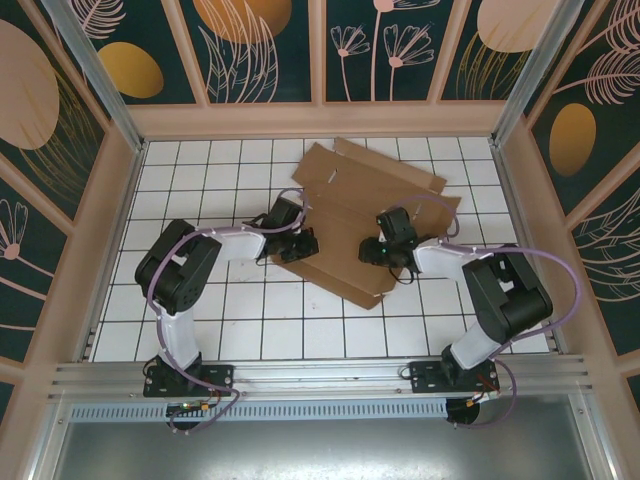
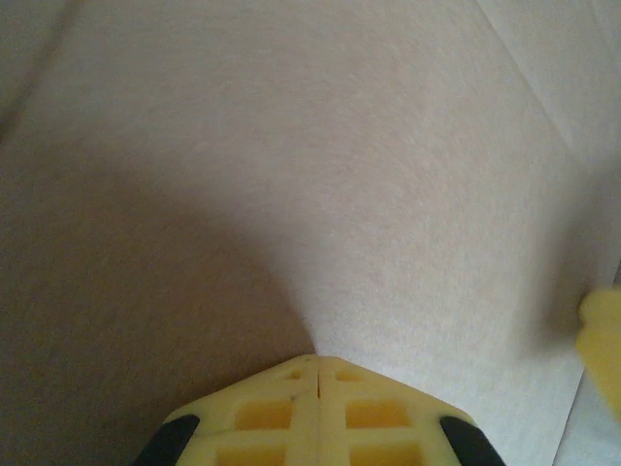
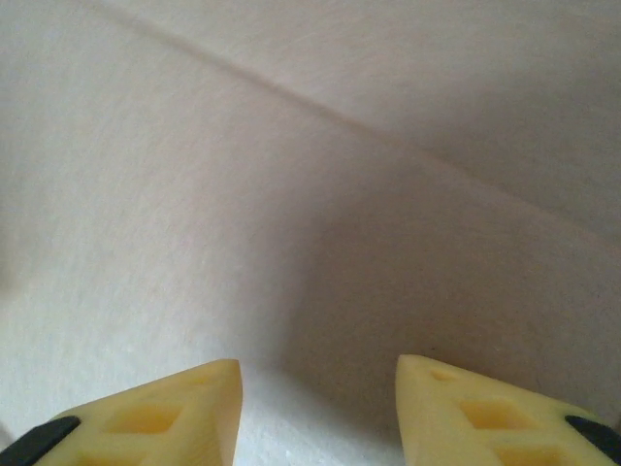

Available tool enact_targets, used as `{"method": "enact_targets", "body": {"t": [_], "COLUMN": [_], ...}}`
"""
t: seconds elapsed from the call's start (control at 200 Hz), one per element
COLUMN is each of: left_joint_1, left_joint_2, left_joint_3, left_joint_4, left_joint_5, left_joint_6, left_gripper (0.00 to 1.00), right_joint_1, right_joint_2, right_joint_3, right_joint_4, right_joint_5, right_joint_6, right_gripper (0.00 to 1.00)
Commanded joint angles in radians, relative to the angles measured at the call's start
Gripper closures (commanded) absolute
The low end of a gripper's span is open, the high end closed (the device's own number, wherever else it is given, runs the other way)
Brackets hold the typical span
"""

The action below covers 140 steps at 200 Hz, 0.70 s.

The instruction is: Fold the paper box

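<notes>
Box: the plain brown cardboard die-cut paper box [image 1: 372,190] lies opened out as a wide blank on the white tiled table [image 1: 200,310], flaps spread (creases cross its panels).
Left gripper [image 1: 300,245]: at the box's left edge, low over the cardboard. In its wrist view the yellow fingers [image 2: 291,413] are clenched together with nothing between them, tips close to the brown surface.
Right gripper [image 1: 372,250]: over the box's near right part. In its wrist view [image 3: 318,374] the jaws stand apart and released, gripping nothing. A crease of the box runs across beyond them.
</notes>
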Motion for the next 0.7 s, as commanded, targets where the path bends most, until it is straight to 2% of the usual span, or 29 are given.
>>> {"method": "enact_targets", "body": {"t": [0.0,0.055,0.175,0.295,0.385,0.415,0.485,0.5,0.59,0.631,0.696], "left_joint_1": [0.056,0.076,0.106,0.129,0.178,0.198,0.238,0.245,0.262,0.261,0.258], "left_joint_2": [0.059,0.064,0.078,0.11,0.109,0.096,0.072,0.071,0.065,0.051,0.024], "left_joint_3": [-0.04,-0.026,0.02,0.079,0.087,0.081,0.093,0.103,0.182,0.202,0.214], "left_joint_4": [-0.062,-0.077,-0.113,-0.157,-0.163,-0.162,-0.189,-0.205,-0.275,-0.28,-0.283], "left_joint_5": [-0.115,-0.121,-0.132,-0.148,-0.147,-0.15,-0.182,-0.195,-0.232,-0.206,-0.161], "left_joint_6": [-0.014,-0.004,0.026,0.062,0.067,0.073,0.118,0.131,0.178,0.184,0.186], "left_gripper": [1.0,1.0,1.0,1.0,1.0,1.0,1.0,1.0,1.0,1.0,1.0], "right_joint_1": [0.101,0.146,0.201,0.241,0.263,0.268,0.271,0.27,0.255,0.236,0.188], "right_joint_2": [-0.01,0.001,0.02,0.08,0.119,0.117,0.069,0.052,-0.066,-0.105,-0.136], "right_joint_3": [-0.027,-0.013,0.002,0.065,0.139,0.157,0.165,0.16,0.128,0.122,0.123], "right_joint_4": [-0.037,-0.051,-0.016,0.015,0.029,0.035,0.07,0.081,0.105,0.091,0.034], "right_joint_5": [-0.07,-0.081,-0.195,-0.265,-0.294,-0.297,-0.288,-0.285,-0.177,-0.143,-0.1], "right_joint_6": [-0.024,-0.03,-0.018,-0.028,-0.038,-0.039,-0.038,-0.039,-0.035,-0.035,-0.056], "right_gripper": [0.54,0.55,0.57,0.57,0.55,0.5,0.24,0.21,0.16,0.12,0.13]}}
